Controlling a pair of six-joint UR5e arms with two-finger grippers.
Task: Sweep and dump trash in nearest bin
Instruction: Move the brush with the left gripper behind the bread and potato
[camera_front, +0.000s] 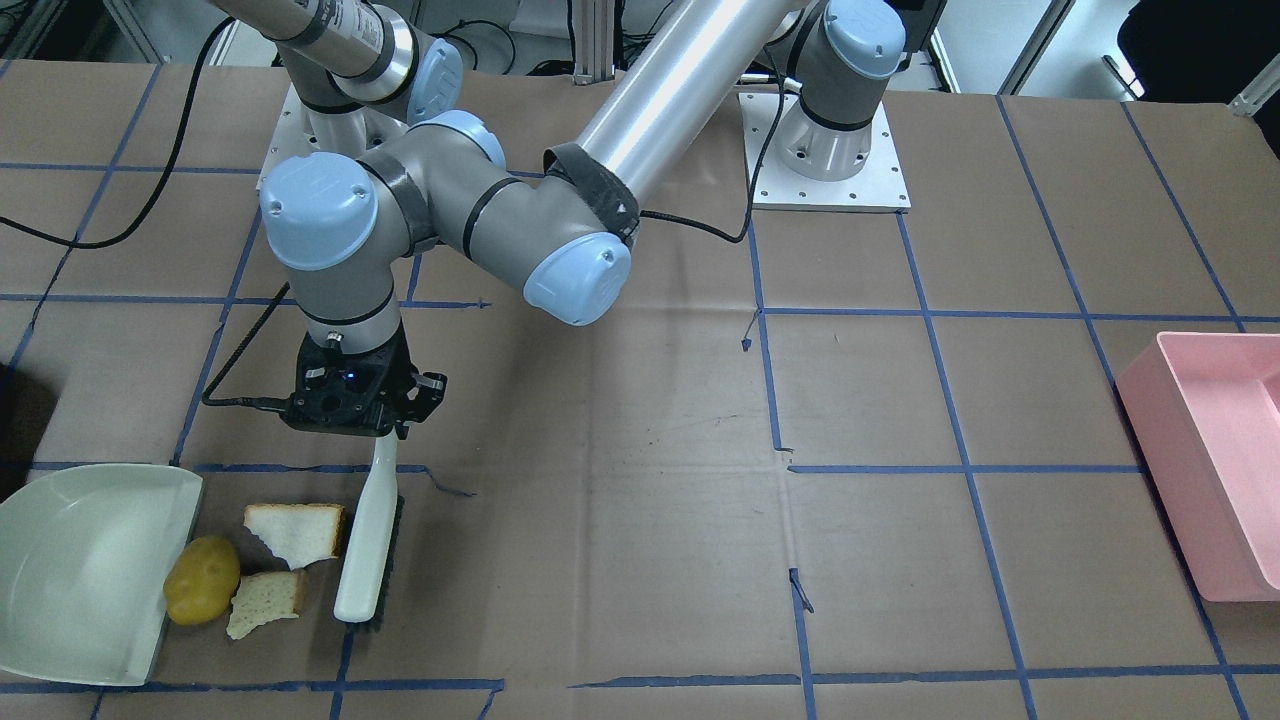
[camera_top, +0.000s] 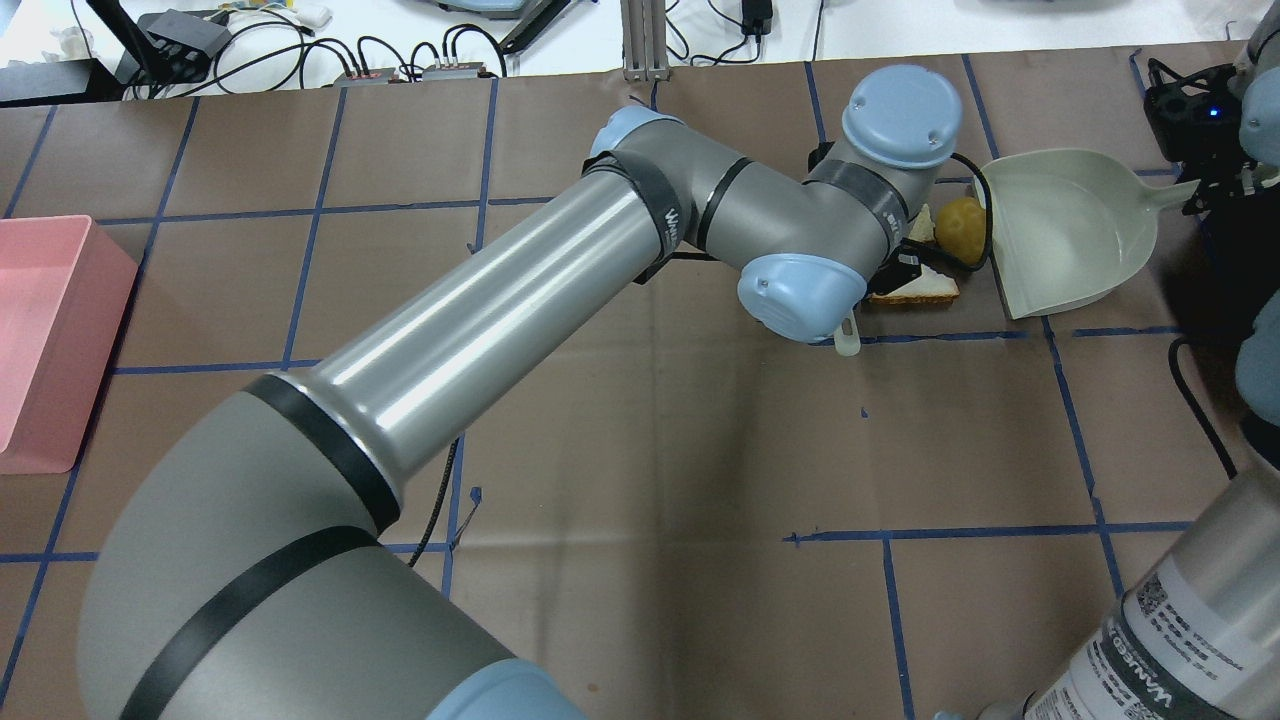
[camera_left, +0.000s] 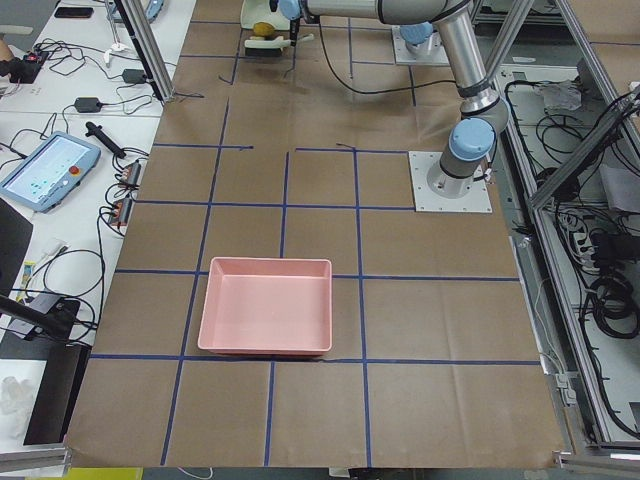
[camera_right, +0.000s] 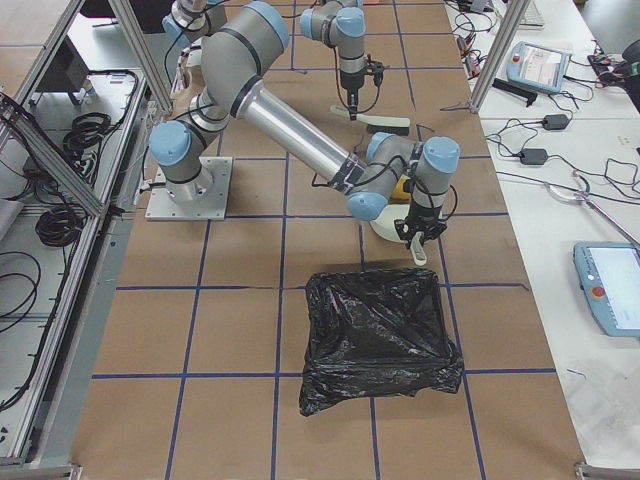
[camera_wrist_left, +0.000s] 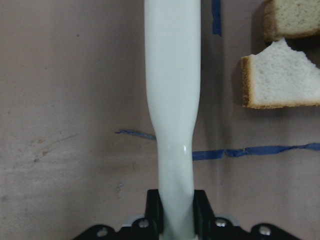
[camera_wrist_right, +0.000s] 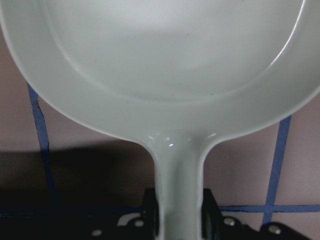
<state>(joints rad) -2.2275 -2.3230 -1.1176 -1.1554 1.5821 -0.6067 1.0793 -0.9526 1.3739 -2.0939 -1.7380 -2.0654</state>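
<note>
the left jaws clamp the brush (camera_front: 365, 545), its long axis parallel to the lip of the dustpan (camera_front: 70, 570) gripped by the right jaws, with the yellow potato (camera_front: 202, 580) and two bread pieces (camera_front: 297, 530) on the table (camera_front: 650, 500) between them.

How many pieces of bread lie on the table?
2. The larger bread piece lies beside the brush; the smaller bread piece lies next to the yellow potato-like piece. None appears hidden.

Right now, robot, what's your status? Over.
Left tool shut on brush. Right tool shut on dustpan. Potato and two bread pieces between them, unswept. Nothing blocking the sweep.
</note>
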